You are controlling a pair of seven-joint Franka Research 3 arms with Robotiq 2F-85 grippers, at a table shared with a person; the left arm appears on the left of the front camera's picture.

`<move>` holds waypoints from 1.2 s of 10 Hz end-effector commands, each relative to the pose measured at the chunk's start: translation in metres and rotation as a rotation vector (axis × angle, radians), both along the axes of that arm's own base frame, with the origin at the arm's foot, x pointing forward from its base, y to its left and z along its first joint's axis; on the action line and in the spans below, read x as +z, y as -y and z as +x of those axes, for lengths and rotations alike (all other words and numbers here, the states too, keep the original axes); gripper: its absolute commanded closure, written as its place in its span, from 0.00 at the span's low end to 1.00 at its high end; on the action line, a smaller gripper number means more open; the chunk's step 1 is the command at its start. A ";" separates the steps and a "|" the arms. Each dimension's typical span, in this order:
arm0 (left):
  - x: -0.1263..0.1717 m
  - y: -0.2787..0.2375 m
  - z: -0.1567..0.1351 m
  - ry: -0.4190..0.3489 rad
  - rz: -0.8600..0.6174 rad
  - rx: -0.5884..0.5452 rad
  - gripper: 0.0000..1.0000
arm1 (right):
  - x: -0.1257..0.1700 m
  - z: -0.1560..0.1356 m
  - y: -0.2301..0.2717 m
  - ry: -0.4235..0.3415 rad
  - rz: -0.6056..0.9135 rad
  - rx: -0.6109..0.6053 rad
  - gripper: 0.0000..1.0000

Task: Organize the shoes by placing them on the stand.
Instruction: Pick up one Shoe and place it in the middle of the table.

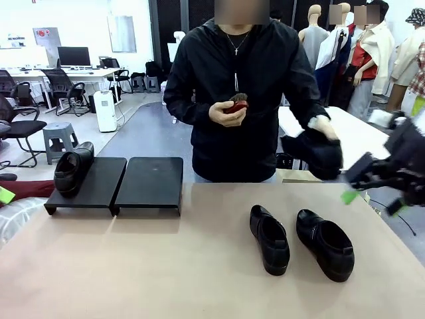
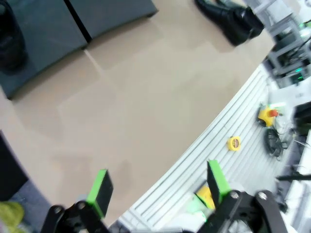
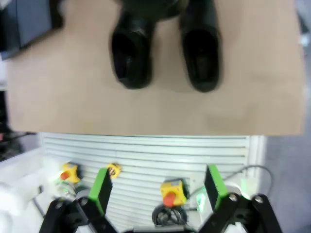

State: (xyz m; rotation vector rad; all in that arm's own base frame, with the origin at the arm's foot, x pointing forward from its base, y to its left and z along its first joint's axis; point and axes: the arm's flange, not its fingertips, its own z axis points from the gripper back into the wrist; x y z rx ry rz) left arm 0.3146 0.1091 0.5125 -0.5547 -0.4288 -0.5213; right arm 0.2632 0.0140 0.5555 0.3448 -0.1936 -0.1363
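Observation:
One black shoe (image 1: 73,169) lies on the left platform of the stand (image 1: 149,183). Two more shoes (image 1: 269,239) (image 1: 325,242) sit side by side on the table's right half. The person across the table holds another shoe (image 1: 319,156) in one hand and a brush (image 1: 236,104) in the other. My right gripper (image 1: 373,199) hovers open and blurred at the right edge, above and right of the pair. In the right wrist view the open gripper (image 3: 158,189) looks down on the pair (image 3: 131,53) (image 3: 199,53). The left gripper (image 2: 158,189) hangs open over the table's near edge, with the stand (image 2: 112,12) and its shoe (image 2: 9,43) far off.
The tan table (image 1: 166,266) has bare room in the middle and front. Below its near edge runs a white ribbed panel (image 3: 146,150) with yellow emergency-stop buttons (image 3: 170,194) (image 2: 268,114) and a yellow tape measure (image 2: 234,143). Chairs and desks stand behind at the left.

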 end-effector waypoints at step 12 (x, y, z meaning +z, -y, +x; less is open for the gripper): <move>0.000 -0.003 -0.001 0.008 0.007 -0.022 0.00 | 0.001 -0.139 0.337 -0.029 0.448 -0.323 0.00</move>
